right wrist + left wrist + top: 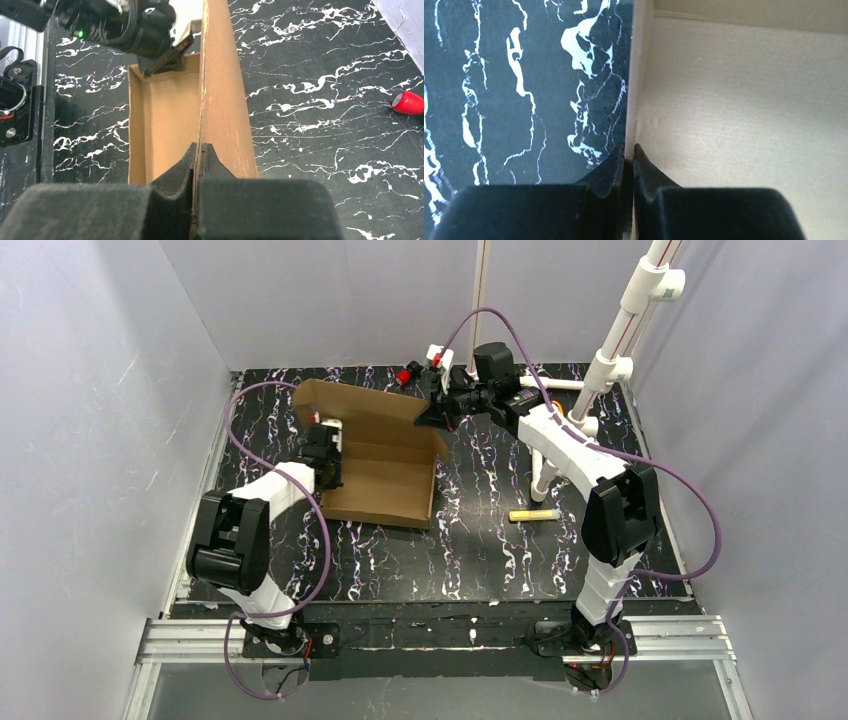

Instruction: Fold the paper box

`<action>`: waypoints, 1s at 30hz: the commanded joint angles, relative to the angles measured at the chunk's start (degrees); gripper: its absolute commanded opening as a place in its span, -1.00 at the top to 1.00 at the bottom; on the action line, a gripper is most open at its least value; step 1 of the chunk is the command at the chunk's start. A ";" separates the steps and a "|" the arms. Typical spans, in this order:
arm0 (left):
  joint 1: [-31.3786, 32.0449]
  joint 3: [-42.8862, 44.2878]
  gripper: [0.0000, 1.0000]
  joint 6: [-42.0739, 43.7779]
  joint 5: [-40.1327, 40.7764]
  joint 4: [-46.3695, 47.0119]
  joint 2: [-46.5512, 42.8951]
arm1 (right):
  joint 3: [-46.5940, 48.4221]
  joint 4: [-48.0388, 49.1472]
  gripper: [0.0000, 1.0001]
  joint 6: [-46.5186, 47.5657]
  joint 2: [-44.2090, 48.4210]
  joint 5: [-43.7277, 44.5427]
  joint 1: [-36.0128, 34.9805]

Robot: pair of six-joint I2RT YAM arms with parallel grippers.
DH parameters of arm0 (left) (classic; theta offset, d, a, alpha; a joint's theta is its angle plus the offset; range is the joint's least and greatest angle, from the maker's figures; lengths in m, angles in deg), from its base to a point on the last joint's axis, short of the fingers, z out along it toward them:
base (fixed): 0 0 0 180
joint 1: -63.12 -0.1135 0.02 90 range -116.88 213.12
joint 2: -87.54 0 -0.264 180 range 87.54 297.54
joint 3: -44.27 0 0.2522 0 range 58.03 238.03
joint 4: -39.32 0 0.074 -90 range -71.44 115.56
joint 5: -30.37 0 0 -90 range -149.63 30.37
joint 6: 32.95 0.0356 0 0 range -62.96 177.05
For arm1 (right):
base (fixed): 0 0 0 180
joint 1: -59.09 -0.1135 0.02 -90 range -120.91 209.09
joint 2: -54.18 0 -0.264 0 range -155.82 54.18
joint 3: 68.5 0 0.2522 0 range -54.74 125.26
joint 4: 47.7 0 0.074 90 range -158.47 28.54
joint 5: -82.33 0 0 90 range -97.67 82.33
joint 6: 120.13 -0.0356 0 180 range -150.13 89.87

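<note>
Top external view, brown paper box on black marbled table, left tool clamped on its left wall, right tool pinching its raised lid panel

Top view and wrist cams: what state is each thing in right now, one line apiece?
paper box: half folded, tray walls up, lid panel raised, not closed.
left gripper: shut on the paper box's left wall.
right gripper: shut on the raised lid panel's edge.
yellow tube: lying flat on the table, untouched.
red object: lying on the table, apart from the box.
</note>
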 commanded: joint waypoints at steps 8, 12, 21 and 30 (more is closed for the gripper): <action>7.26 0.89 0.08 -5.79 12.56 -7.95 -2.79 | -2.31 2.76 0.97 -0.29 3.60 -3.38 -1.10; 5.97 2.68 -0.32 -9.59 8.54 -10.93 -7.41 | -2.28 2.37 0.97 0.08 3.33 -3.42 -1.10; -3.86 3.68 -0.44 -13.29 -3.42 -12.51 -9.97 | -1.79 0.50 0.97 1.88 3.33 -3.43 -1.10; -5.37 -3.51 -0.57 -11.84 -14.87 -12.72 -25.50 | 13.08 -18.77 0.86 18.19 -2.68 0.05 -1.19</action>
